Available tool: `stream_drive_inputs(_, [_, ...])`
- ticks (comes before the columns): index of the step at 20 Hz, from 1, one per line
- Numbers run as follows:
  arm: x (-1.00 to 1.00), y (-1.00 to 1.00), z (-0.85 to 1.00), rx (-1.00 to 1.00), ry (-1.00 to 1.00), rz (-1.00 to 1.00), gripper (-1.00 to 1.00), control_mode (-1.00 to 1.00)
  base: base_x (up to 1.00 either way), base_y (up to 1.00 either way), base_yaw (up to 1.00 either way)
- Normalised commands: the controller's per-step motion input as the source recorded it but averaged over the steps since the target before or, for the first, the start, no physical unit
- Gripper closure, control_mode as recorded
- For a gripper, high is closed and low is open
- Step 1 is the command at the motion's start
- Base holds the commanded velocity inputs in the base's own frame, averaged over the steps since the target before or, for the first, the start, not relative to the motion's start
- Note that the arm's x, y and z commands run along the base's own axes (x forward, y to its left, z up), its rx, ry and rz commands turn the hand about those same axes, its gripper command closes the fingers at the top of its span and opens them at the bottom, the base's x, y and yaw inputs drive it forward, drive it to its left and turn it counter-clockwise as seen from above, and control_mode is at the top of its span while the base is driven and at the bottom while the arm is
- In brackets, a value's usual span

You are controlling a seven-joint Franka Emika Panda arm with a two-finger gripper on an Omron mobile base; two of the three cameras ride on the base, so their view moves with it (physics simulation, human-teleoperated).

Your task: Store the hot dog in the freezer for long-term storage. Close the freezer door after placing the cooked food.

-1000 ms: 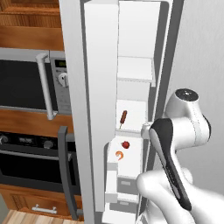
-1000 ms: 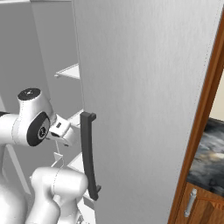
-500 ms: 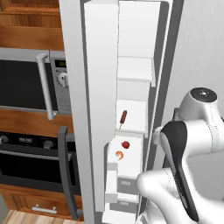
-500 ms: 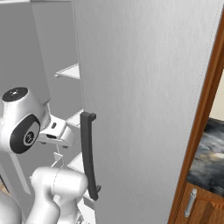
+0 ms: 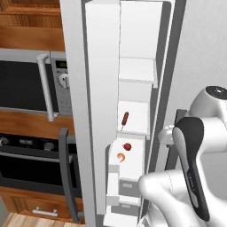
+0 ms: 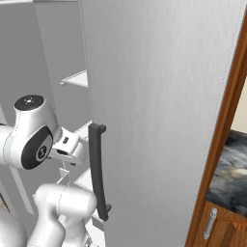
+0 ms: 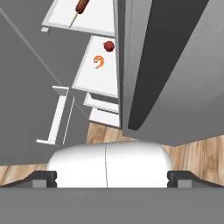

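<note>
The hot dog [image 5: 125, 120], a thin reddish-brown piece on a stick, lies on a white middle shelf of the freezer [image 5: 137, 71]. In the hand view the hot dog [image 7: 81, 6] shows at the top edge. The freezer door [image 5: 79, 111] stands open at the left, its white inner side facing the shelves. My gripper [image 5: 165, 135] hangs outside the opening, to the right of the shelves and beside the right door's dark handle [image 6: 96, 178]. Its fingertips [image 7: 43, 177] stand wide apart at the bottom of the hand view, with nothing between them. The gripper [image 7: 112, 178] is open and empty.
A small red piece [image 5: 127, 146] and an orange curved piece [image 5: 120, 156] lie on the shelf below the hot dog. White drawers [image 5: 126, 188] sit lower. A microwave [image 5: 26, 86] and oven [image 5: 31, 164] stand left of the open door. The plain right door [image 6: 164, 111] is shut.
My arm has swung right and back, carrying the open hand away from the freezer opening. The hot dog has stayed on its shelf and the door has not moved.
</note>
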Motion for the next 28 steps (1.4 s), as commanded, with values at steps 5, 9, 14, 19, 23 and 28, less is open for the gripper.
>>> stream_drive_inputs(5, [0.0,0.0,0.0,0.0,0.0,0.0,-1.0,-1.0,0.0,0.0,0.0])
stream_drive_inputs(9, [-0.14,-0.02,0.0,0.0,0.0,-0.01,-1.0,-1.0,0.0,0.0,0.0])
stream_drive_inputs(14, [-0.13,-0.03,0.0,0.0,0.0,-0.02,-1.0,1.0,-0.69,-0.19,-0.11])
stream_drive_inputs(19, [0.0,0.0,0.0,0.0,0.0,0.0,-1.0,1.0,-0.73,-0.02,-0.23])
stream_drive_inputs(23, [0.0,0.0,0.0,0.0,0.0,0.0,-1.0,1.0,-0.37,0.31,-0.3])
stream_drive_inputs(28, [0.0,0.0,0.0,0.0,0.0,0.0,-1.0,1.0,-0.17,0.22,-0.34])
